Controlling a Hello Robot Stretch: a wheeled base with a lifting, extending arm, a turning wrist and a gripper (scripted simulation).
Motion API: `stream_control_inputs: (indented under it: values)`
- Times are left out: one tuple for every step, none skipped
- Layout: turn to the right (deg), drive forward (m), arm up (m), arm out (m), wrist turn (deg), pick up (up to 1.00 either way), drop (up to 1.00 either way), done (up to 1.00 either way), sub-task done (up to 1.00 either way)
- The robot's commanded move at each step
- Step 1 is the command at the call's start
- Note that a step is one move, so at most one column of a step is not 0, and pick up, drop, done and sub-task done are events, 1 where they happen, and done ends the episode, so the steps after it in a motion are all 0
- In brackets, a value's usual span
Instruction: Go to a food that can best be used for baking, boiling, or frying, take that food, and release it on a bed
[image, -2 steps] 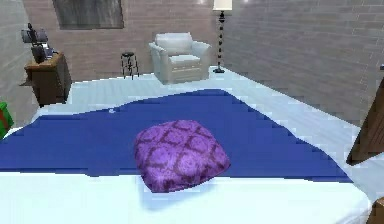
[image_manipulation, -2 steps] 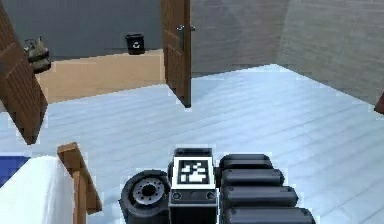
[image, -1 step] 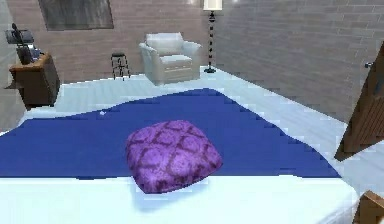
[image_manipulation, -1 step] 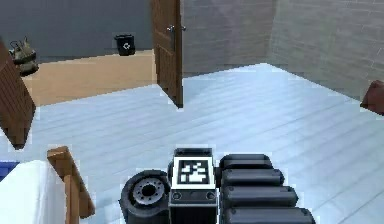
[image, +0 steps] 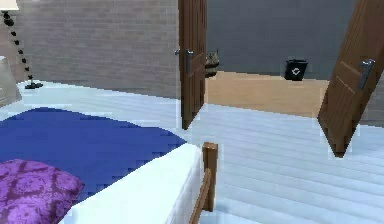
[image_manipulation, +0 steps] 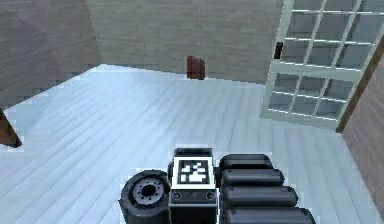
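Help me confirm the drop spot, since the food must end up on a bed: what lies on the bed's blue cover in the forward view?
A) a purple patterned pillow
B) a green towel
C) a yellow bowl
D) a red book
A: a purple patterned pillow rests on the blue cover of the bed, at the forward view's lower left.
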Motion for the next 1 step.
stream_control_inputs:
  values:
    - [12.0, 0.00, 0.00, 0.00, 0.0, 0.00, 0.00, 0.00, 0.00]
